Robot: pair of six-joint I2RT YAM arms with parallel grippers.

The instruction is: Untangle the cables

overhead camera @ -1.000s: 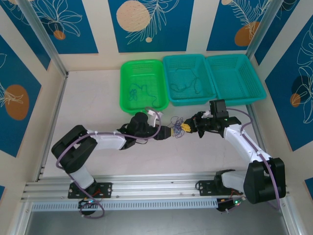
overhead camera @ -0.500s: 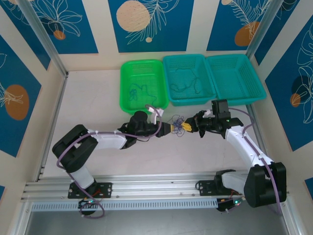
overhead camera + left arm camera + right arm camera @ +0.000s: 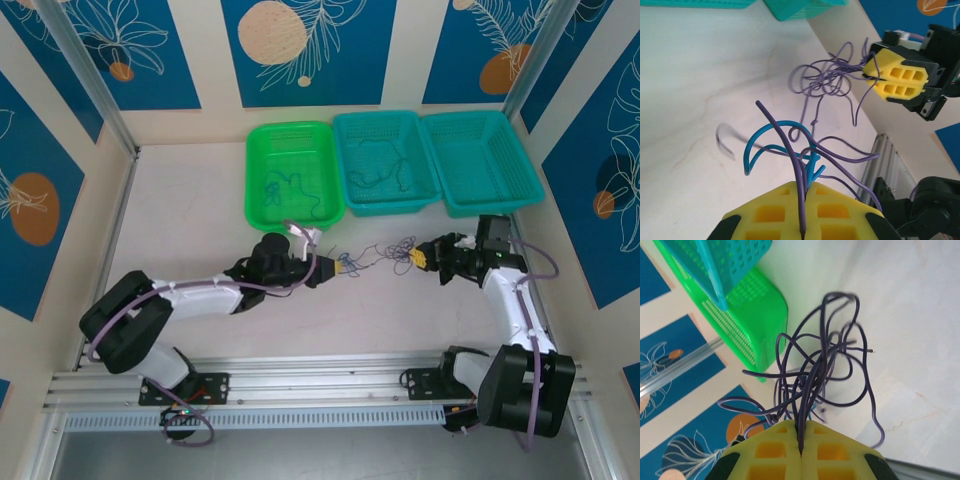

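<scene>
The left hand [image 3: 343, 266] is clamped on purple and teal strands of the cables [image 3: 402, 246]. The right hand [image 3: 411, 259] is clamped on a purple knot of them. The thin tangle is strung between the two hands, over the middle of the worktop [image 3: 200, 220]. Pulling the hands apart would likely tighten the knot, or drag strands out of the yellow pads [image 3: 770, 215]. No readable writing or brand appears.

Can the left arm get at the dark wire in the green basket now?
Probably not yet: the bright green plastic basket is near and unblocked, but the left claw is shut on thin teal and purple wires.
</scene>
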